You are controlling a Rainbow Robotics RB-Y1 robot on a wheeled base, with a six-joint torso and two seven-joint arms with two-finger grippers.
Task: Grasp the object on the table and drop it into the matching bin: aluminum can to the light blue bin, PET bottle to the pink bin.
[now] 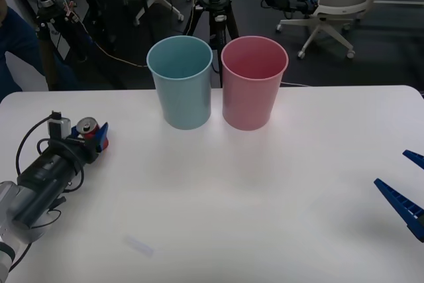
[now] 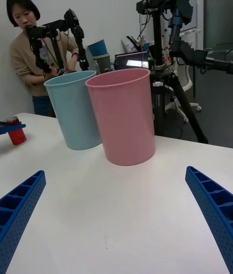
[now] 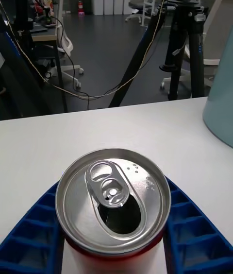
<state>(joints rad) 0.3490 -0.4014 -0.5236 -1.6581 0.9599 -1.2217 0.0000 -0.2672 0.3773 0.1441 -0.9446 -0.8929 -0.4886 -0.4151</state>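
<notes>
Aluminum can (image 3: 113, 201) is seen standing upright near the left edge of the table (image 1: 265, 183), bracketed on both sides by the blue fingers (image 3: 194, 240) of the left gripper (image 1: 95, 135), which are still closing on its red wall; the right gripper (image 1: 405, 190) is held spread and idle at the far right. A slip or tilt is judged possible if the hold is light, and a drop short of the light blue bin (image 1: 180, 83), or into the adjacent pink bin (image 1: 254, 84), would follow. Silver lid, opened pull-tab mouth and red body are noted.
</notes>
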